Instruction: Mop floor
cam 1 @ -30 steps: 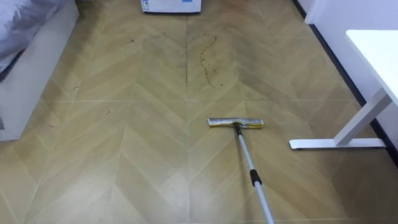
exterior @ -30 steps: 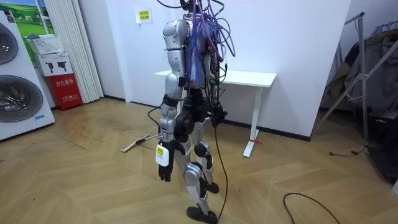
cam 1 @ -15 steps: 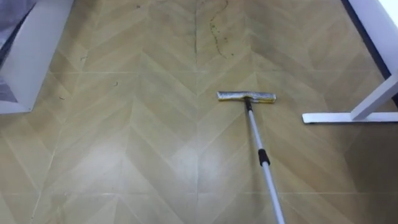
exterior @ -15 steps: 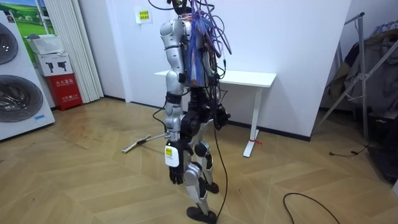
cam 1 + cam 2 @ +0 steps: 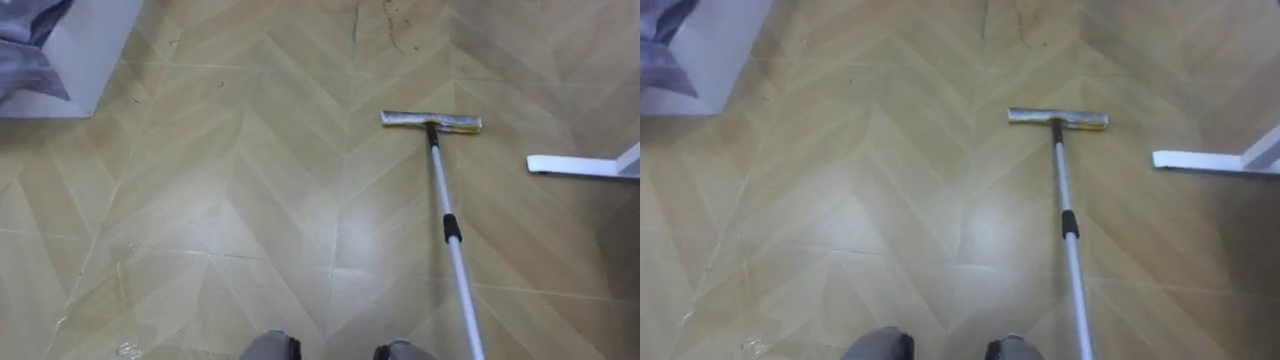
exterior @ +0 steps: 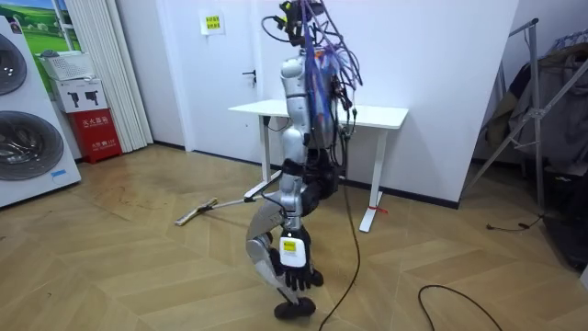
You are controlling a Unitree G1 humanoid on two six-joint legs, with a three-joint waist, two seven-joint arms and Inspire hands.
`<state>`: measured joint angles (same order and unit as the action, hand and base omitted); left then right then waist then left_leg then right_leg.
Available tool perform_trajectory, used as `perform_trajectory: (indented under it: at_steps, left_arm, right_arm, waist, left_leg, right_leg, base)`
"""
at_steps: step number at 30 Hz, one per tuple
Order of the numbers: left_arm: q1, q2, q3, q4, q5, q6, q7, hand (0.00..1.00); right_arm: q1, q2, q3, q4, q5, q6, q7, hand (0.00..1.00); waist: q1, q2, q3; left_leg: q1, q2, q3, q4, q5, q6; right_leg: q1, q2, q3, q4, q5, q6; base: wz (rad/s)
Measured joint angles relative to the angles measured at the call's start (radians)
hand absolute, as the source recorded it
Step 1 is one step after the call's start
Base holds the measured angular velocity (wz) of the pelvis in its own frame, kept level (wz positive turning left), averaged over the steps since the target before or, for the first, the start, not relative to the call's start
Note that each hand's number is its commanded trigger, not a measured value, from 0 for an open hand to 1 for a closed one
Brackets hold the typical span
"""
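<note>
Landmark: desk foot (image 5: 580,165), a white bar flat on the floor (image 5: 200,200).
Mop (image 5: 452,240): slopes up from its head on the floor to the left of the desk foot, clear of it, and nothing holds it.
Mop head (image 5: 431,121): a flat, narrow pad left of the desk foot and slightly farther from the robot than it.
Pole (image 5: 462,290): a thin pale tube running from the head back past the desk foot toward the robot.
Dark collar (image 5: 452,230): partway down the pole, nearer the robot than the desk foot.
Left hand (image 6: 292,253): hangs low by the knee, well short of the desk foot, fingers loose and empty.
Dark marks (image 5: 400,30): on the floor beyond the mop head, left of the desk foot.
Handling (judged): likely light and stiff, with most weight at the head. The smooth tube may turn or slip in a loose hold.
Where to hold (judged): the near end of the pole, with the second hold just above the collar, never the pad.
Caution (judged): the pole slopes up off the floor, so its near end needs no low reach.
</note>
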<state>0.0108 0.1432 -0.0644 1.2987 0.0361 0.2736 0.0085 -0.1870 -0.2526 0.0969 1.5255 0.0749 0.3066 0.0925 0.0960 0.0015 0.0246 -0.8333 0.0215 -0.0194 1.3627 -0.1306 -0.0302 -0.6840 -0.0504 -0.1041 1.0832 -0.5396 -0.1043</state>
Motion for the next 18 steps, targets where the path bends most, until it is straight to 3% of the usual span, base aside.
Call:
perform_trajectory:
  at_steps: [2, 3, 4, 6, 7, 8, 9, 10, 11, 12, 13, 14, 15, 16, 18]
  left_arm:
    - [-0.011, 0.005, -0.022, 0.012, -0.008, -0.016, -0.009, 0.0]
    - [-0.007, 0.011, -0.025, 0.009, -0.007, -0.028, -0.023, 0.0]
    - [0.007, 0.012, -0.027, 0.008, -0.006, -0.043, -0.034, 0.0]
    - [0.021, 0.02, -0.037, 0.027, -0.004, -0.046, -0.062, 0.0]
    - [0.024, 0.034, -0.039, 0.051, 0.002, -0.044, -0.078, 0.0]
    - [0.02, 0.04, -0.04, 0.065, 0.005, -0.042, -0.083, 0.0]
    - [0.01, 0.053, -0.052, 0.079, 0.018, -0.039, -0.085, 0.0]
    - [-0.008, 0.051, -0.059, 0.077, 0.047, -0.048, -0.084, 0.0]
    - [-0.01, 0.026, -0.059, 0.067, 0.044, -0.063, -0.09, 0.0]
    - [-0.009, 0.013, -0.059, 0.065, 0.039, -0.064, -0.095, 0.0]
    - [-0.009, -0.001, -0.058, 0.066, 0.033, -0.057, -0.1, 0.0]
    - [-0.01, 0.0, -0.057, 0.066, 0.033, -0.052, -0.099, 0.0]
    - [0.004, 0.006, -0.051, 0.063, 0.034, -0.043, -0.094, 0.0]
    - [0.016, 0.009, -0.032, 0.045, 0.034, -0.038, -0.078, 0.0]
    - [0.04, 0.007, -0.02, 0.01, 0.034, -0.041, -0.061, 0.0]
  right_arm:
    - [-0.052, -0.046, 0.013, -0.017, 0.017, -0.009, 0.016, 1.0]
    - [-0.077, -0.066, 0.031, -0.02, 0.04, -0.024, 0.028, 1.0]
    - [-0.087, -0.072, 0.049, -0.035, 0.051, -0.035, 0.045, 1.0]
    - [-0.087, -0.074, 0.067, -0.044, 0.056, -0.056, 0.072, 1.0]
    - [-0.088, -0.062, 0.071, -0.035, 0.065, -0.053, 0.095, 1.0]
    - [-0.084, -0.063, 0.075, -0.019, 0.08, -0.049, 0.106, 1.0]
    - [-0.058, -0.066, 0.079, 0.016, 0.104, -0.043, 0.107, 1.0]
    - [-0.02, -0.077, 0.079, 0.036, 0.123, -0.041, 0.103, 1.0]
    - [0.02, -0.103, 0.079, 0.029, 0.124, -0.04, 0.093, 1.0]
    - [0.029, -0.112, 0.08, 0.029, 0.123, -0.039, 0.092, 1.0]
    - [0.053, -0.123, 0.084, 0.025, 0.123, -0.038, 0.092, 1.0]
    - [0.066, -0.12, 0.091, 0.025, 0.123, -0.038, 0.092, 1.0]
    - [0.094, -0.108, 0.107, 0.025, 0.122, -0.035, 0.091, 1.0]
    - [0.12, -0.092, 0.132, 0.025, 0.123, -0.034, 0.083, 1.0]
    - [0.152, -0.072, 0.161, 0.022, 0.123, -0.031, 0.074, 1.0]
  waist:
    - [0.017, 0.005, -0.002]
    - [0.025, 0.0, -0.0062]
    - [0.029, 0.01, -0.0195]
    - [0.037, 0.025, -0.0339]
    - [0.039, 0.015, -0.0373]
    - [0.03, 0.007, -0.0367]
    - [-0.003, -0.002, -0.0325]
    - [-0.005, -0.016, -0.0316]
    - [-0.002, 0.019, -0.0313]
    - [0.004, 0.037, -0.0294]
    - [0.017, 0.063, -0.0328]
    - [0.019, 0.063, -0.0322]
    - [0.018, 0.059, -0.0233]
    - [0.014, 0.071, -0.0195]
    - [-0.025, 0.087, -0.0176]
  left_leg:
    - [-0.037, -0.002, 0.021, -0.05, -0.01, 0.009]
    - [-0.034, -0.012, 0.046, -0.156, -0.036, 0.021]
    - [-0.004, -0.034, 0.05, -0.343, -0.047, 0.027]
    - [0.072, -0.041, 0.033, -0.562, -0.041, 0.057]
    - [0.095, -0.055, 0.051, -0.589, -0.05, 0.062]
    - [0.097, -0.058, 0.07, -0.577, -0.058, 0.073]
    - [0.09, -0.059, 0.121, -0.516, -0.086, 0.095]
    - [0.056, -0.054, 0.156, -0.427, -0.142, 0.09]
    - [0.031, -0.047, 0.152, -0.38, -0.175, 0.095]
    - [0.03, -0.048, 0.154, -0.378, -0.185, 0.102]
    - [0.039, -0.06, 0.152, -0.39, -0.204, 0.128]
    - [0.049, -0.083, 0.147, -0.401, -0.21, 0.139]
    - [0.065, -0.133, 0.109, -0.415, -0.218, 0.153]
    - [0.081, -0.159, 0.072, -0.432, -0.224, 0.162]
    - [0.107, -0.177, 0.033, -0.491, -0.219, 0.16]
  right_leg:
    - [-0.001, 0.015, 0.018, 0.003, -0.001, -0.001]
    - [0.001, 0.017, 0.032, -0.002, -0.006, 0.01]
    - [0.013, 0.024, 0.036, -0.03, -0.014, 0.024]
    - [0.052, 0.047, 0.045, -0.092, -0.021, 0.051]
    - [0.077, 0.033, 0.065, -0.077, -0.034, 0.085]
    - [0.092, 0.013, 0.071, -0.043, -0.049, 0.103]
    - [0.145, -0.048, 0.059, 0.017, -0.066, 0.115]
    - [0.164, -0.078, 0.08, 0.035, -0.142, 0.104]
    - [0.165, -0.068, 0.081, 0.033, -0.16, 0.107]
    - [0.165, -0.07, 0.087, 0.023, -0.158, 0.106]
    - [0.161, -0.07, 0.109, 0.001, -0.132, 0.121]
    - [0.152, -0.068, 0.123, 0.016, -0.119, 0.137]
    - [0.108, -0.065, 0.133, 0.079, -0.063, 0.129]
    - [0.055, -0.048, 0.132, 0.115, -0.032, 0.12]
    - [-0.017, -0.007, 0.116, 0.072, -0.026, 0.118]
  base:
    - [0.13]
    - [0.1]
    - [0.07]
    - [-0.03]
    - [0.07]
    - [0.7]
    - [1.06]
    - [1.02]
    - [0.29]
    - [-0.5]
    - [-0.81]
    - [-1.12]
    - [-1.16]
    - [-1.14]
    - [-0.79]
